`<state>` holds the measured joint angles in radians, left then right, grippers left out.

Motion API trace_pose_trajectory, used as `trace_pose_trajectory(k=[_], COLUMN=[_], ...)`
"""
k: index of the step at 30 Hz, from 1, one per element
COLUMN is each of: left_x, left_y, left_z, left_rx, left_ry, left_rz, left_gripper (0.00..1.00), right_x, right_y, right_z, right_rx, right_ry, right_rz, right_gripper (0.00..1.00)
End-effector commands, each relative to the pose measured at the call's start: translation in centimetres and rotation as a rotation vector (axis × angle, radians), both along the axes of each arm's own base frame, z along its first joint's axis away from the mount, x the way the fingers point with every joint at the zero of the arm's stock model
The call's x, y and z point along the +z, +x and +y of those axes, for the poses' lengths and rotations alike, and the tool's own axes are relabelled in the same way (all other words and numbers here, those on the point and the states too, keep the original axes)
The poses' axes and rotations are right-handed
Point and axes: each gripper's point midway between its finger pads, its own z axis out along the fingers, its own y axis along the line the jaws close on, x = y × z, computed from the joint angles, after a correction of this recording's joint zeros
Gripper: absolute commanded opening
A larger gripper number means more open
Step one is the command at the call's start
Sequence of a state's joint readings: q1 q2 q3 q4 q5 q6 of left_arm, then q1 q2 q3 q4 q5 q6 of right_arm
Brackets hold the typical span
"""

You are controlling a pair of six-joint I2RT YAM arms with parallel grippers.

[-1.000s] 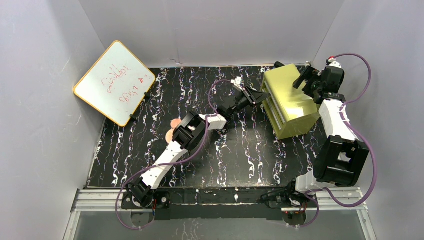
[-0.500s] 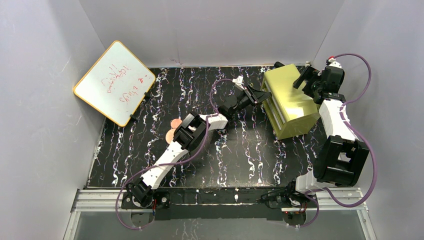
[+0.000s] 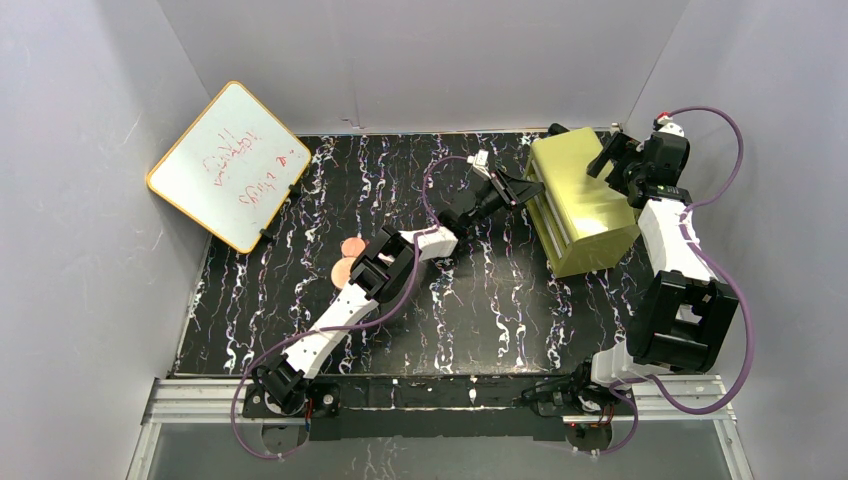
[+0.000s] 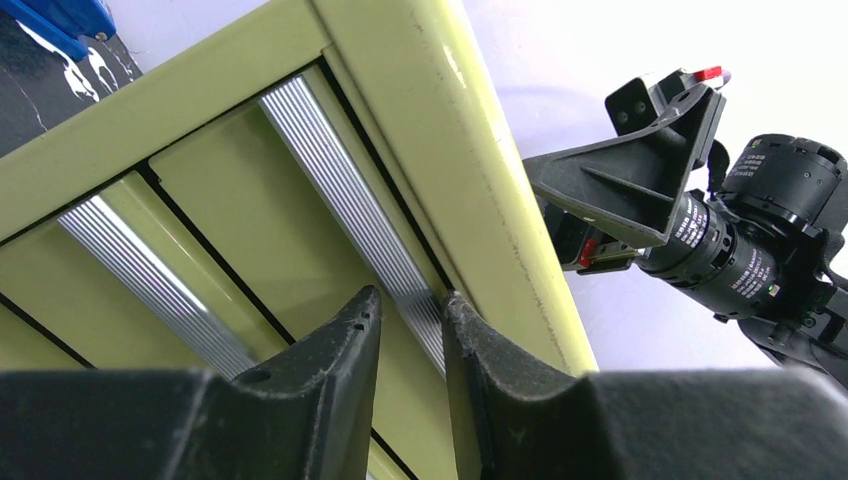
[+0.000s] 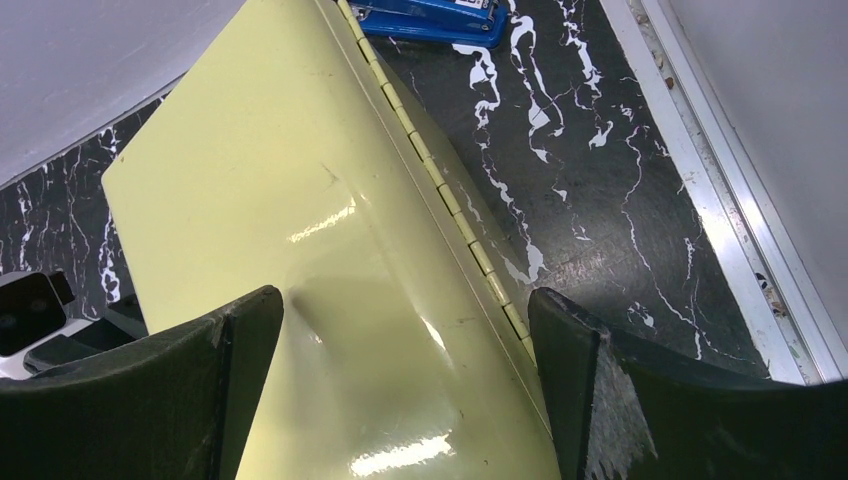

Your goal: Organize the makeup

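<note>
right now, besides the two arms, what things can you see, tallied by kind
copper-pink discs: 2
whiteboard: 1
yellow-green drawer box: 1
blue stapler: 1
total: 5

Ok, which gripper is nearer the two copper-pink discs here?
Left. The left gripper is at the front of the drawer box, to the right of the discs; the right gripper is over the box's far top edge, farther right.
</note>
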<state>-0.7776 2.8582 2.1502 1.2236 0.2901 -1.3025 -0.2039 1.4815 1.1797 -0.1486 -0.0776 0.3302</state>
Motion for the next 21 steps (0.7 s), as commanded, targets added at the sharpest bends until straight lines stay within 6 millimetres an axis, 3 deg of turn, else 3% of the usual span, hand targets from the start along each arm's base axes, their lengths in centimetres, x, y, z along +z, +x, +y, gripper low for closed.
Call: trace_pose_trajectory(k=[1,15,21], left_x=[3.7,4.6,4.7], left_y=[-1.1,-1.0,-0.7], left_z=[-1.1,-1.0,-0.9], left_rx=[0.003,0.024,0.037], left_ry=[-0.050,-0.045,-0.028], left_rz=[-0.060,-0.079,-0.084], left_gripper=[0.24,0.01,0.00], right_x=[-0.4,-0.6,-0.6], right_y=[0.2,0.2,0.2], right_z=[0.8,0.9,0.9], right_rx=[0.035,0.042,0.042], right_ry=[0.017,0.020,0.019], right_rz=[-0.004,0.000,-0.001], right_gripper=[1.00,1.00,1.00])
